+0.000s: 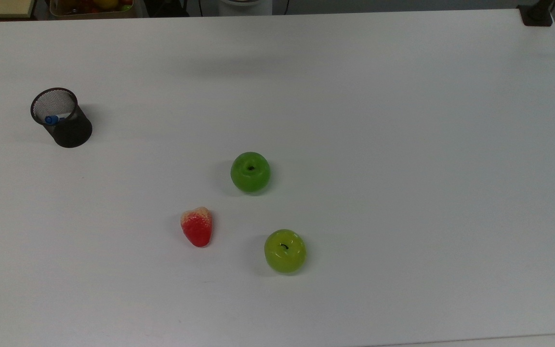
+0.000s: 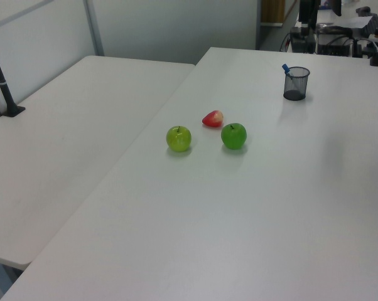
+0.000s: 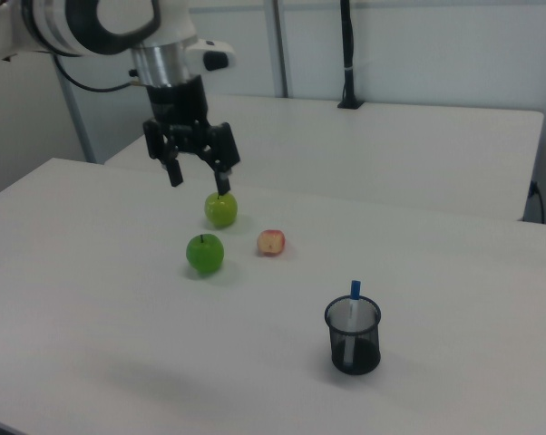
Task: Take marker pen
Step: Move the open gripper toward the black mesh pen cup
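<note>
I see the marker pen (image 3: 353, 302) standing upright in the black mesh cup (image 3: 353, 336), blue cap poking above the rim, near the right view's lower right. In the top view the cup (image 1: 62, 118) sits at the far left of the white table (image 1: 403, 144), the pen's blue tip (image 1: 51, 119) against its rim. My gripper (image 3: 197, 175) hangs high above the table with its fingers spread wide, holding nothing, well apart from the cup. Mid-table lie a dark green apple (image 1: 250, 172), a yellow-green apple (image 1: 285, 250) and a strawberry (image 1: 197, 226)
</note>
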Robot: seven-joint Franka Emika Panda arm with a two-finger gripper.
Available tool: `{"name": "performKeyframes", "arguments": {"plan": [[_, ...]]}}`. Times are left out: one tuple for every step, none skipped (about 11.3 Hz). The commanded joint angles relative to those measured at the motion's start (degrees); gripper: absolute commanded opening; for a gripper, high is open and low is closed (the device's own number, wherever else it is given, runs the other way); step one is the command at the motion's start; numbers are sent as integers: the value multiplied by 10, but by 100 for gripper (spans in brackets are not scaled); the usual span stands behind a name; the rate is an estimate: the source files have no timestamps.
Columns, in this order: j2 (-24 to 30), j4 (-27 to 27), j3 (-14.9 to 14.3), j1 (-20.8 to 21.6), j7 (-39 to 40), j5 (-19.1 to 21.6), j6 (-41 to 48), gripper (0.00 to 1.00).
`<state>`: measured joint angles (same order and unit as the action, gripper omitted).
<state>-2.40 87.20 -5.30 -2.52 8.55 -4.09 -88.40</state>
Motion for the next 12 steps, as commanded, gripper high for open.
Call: {"name": "performKeyframes", "arguments": {"plan": [[-18, 2, -2, -41, 36, -7, -66, 100], [-29, 3, -2, -53, 37, -7, -86, 100], [-43, 1, -2, -67, 38, -8, -99, 100], [-58, 1, -2, -78, 38, -8, -125, 100], [-75, 2, -2, -88, 38, -8, -154, 100], [-92, 2, -2, -101, 40, -7, -178, 100], [-105, 2, -2, -108, 52, -7, -194, 100], [-117, 3, -2, -115, 59, -8, -212, 100], [-126, 3, -2, -120, 60, -8, -230, 100], [-139, 3, -2, -128, 62, -8, -245, 100], [-152, 4, -2, -134, 67, -10, -258, 100], [-165, 4, -2, -137, 75, -12, -273, 100]]}}
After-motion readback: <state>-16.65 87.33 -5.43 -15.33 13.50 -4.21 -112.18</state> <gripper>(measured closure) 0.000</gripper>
